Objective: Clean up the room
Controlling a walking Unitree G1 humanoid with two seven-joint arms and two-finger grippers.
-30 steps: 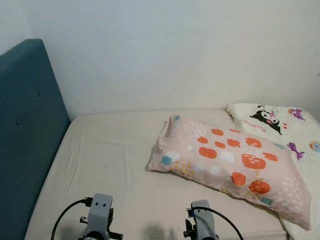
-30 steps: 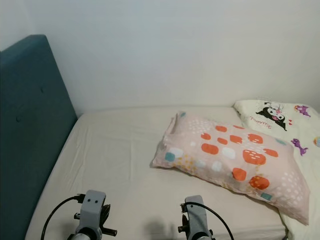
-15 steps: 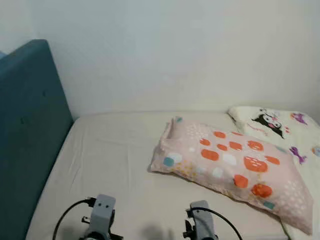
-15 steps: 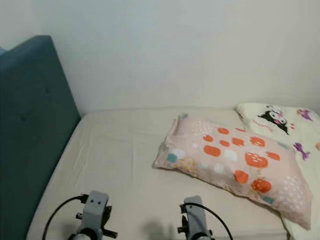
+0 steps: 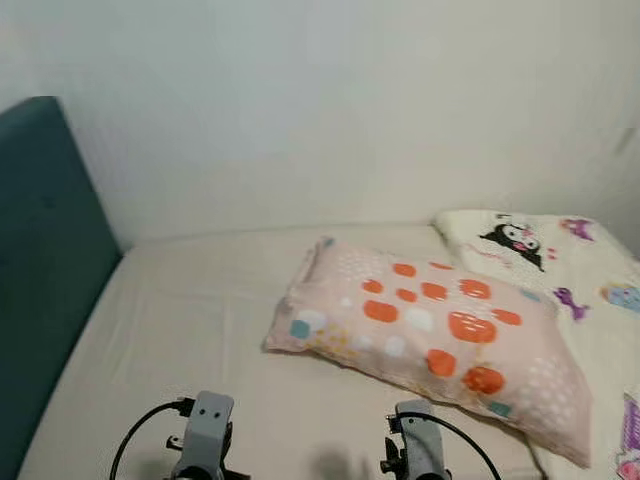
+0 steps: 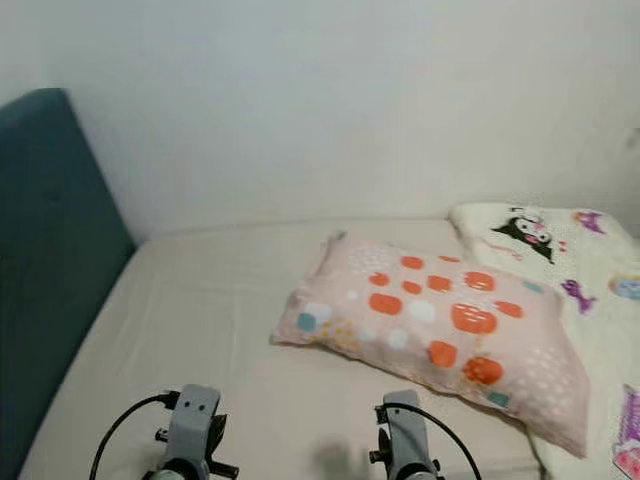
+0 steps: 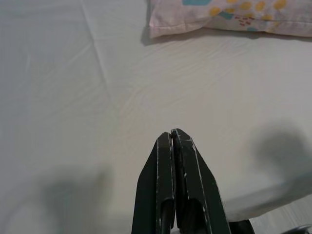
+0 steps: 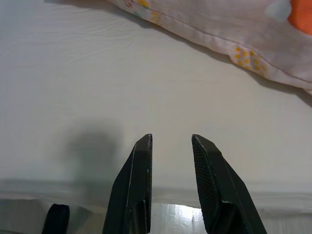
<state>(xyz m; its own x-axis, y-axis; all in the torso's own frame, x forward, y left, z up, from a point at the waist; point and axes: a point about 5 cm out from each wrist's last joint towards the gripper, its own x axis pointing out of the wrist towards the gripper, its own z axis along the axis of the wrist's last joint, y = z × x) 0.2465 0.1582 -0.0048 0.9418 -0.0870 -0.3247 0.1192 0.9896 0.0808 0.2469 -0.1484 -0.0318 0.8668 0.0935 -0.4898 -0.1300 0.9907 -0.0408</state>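
A pink pillow with orange patches is laid on the cream-sheeted bed, between teal headboard and cartoon-printed blanket. Near the pillow, the left claw is pressed together, the right claw held apart.

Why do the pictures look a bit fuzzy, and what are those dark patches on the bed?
Left eye view: slightly soft all over, so the pillow spots look smeared. Left wrist view: grey shadows fall on the bed sheet on both sides of the left gripper, whose fingers are pressed together. Right wrist view: sharper, with a shadow beside the open right gripper and a bright glare patch below it.
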